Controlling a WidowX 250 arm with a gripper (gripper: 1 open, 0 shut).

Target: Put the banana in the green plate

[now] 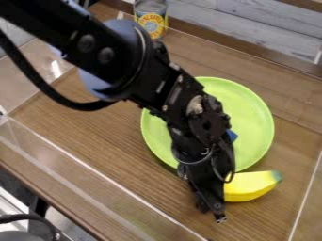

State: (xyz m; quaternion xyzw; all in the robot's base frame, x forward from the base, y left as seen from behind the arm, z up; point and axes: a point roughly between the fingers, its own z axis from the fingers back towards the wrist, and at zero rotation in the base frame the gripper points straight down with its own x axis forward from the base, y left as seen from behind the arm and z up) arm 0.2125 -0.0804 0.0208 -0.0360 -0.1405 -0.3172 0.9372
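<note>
Banana [249, 186] on the table beside the green plate [251, 122], tool [214, 209] closed, seemingly touching its near end.

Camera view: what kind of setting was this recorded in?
Probably a lab or test bench rather than a kitchen: a wood-grain table edged by a clear plastic barrier, with toy props, a banana and a green plate.
</note>
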